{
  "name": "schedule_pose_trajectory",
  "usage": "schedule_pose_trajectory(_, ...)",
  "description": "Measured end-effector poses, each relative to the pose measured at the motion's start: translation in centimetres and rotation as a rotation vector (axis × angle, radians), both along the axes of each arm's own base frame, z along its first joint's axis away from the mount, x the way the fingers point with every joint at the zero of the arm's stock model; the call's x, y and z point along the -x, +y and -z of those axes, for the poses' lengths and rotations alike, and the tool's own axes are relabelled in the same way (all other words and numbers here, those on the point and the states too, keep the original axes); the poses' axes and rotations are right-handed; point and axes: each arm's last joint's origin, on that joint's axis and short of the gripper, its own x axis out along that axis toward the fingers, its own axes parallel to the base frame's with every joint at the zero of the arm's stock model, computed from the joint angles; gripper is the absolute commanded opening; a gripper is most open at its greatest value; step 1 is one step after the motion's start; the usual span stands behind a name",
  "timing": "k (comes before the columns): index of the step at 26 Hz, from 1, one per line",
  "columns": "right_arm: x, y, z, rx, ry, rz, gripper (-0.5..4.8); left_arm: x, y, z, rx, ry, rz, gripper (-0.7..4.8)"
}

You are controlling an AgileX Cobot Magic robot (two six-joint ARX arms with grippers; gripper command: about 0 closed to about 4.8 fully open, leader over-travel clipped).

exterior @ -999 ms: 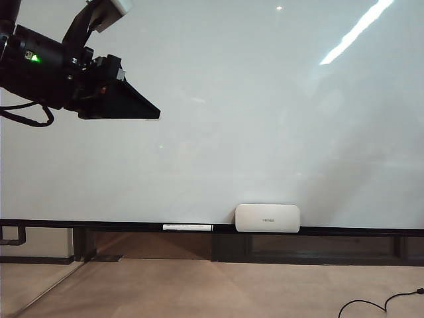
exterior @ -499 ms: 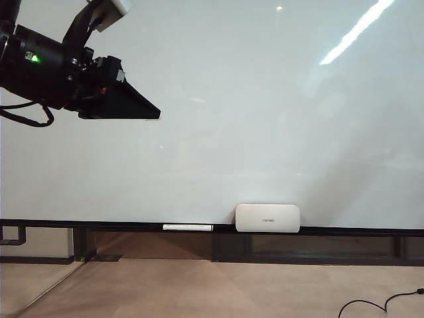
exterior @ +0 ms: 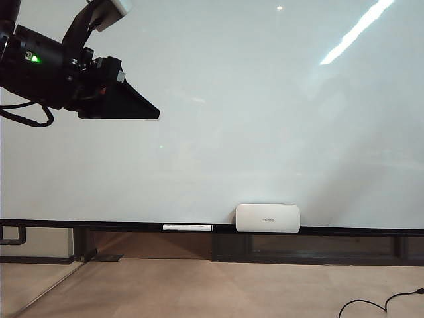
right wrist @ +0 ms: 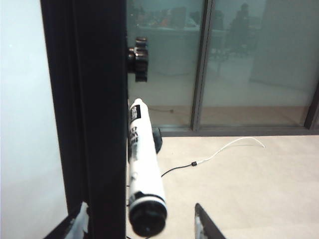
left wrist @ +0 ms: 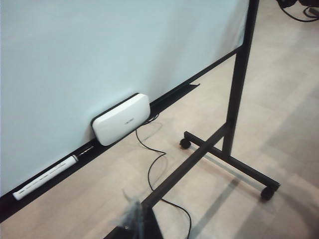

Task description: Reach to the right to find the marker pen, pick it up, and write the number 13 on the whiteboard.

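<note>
Right hand (right wrist: 149,226): 2 dark finger tips show at the edge of my right wrist view, standing wide on either side of the cap end of a white cylindrical marker pen with black print and a black cap (right wrist: 143,169). I see no contact; nothing is gripped. The pen lies along the black upright frame post (right wrist: 94,114) at the board's right edge.

Left hand (exterior: 122,103): a black wedge held high before the large glossy pale bluish-white whiteboard (exterior: 265,119), on the left of the exterior view. It is shut; it holds nothing I can see.

Also logged: 1 white rounded-rectangle box (exterior: 267,217) and 1 thin white stick-shaped item (exterior: 187,227) on the dark lower rail (exterior: 99,224).

Progress: pen found, not yet picked up. The board is bare, so the grasp and the writing of 13 remain.
</note>
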Motion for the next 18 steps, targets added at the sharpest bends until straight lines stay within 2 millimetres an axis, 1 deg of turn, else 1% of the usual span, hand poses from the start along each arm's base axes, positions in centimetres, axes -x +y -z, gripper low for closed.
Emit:
schedule_pose_trajectory(11, -0.29, 0.37, -0.24, 0.01, -0.02, -0.007, 2.7, -0.05, 0.07, 0.0, -0.004, -0.004, -0.013, -0.06)
schedule_pose_trajectory(12, -0.32, 0.41, -0.24, 0.01, -0.02, -0.008, 2.67, -0.05, 0.07, 0.0, -0.005, -0.004, -0.013, -0.06)
schedule_pose_trajectory(14, -0.56, 0.71, -0.29, 0.014, -0.025, -0.016, 2.25, -0.05, 0.07, 0.0, -0.005, -0.004, -0.013, -0.06)
schedule_pose_trajectory(18, -0.69, 0.86, -0.61, 0.032, -0.05, -0.002, 2.2, -0.05, 0.07, 0.0, -0.005, -0.004, -0.013, -0.06)
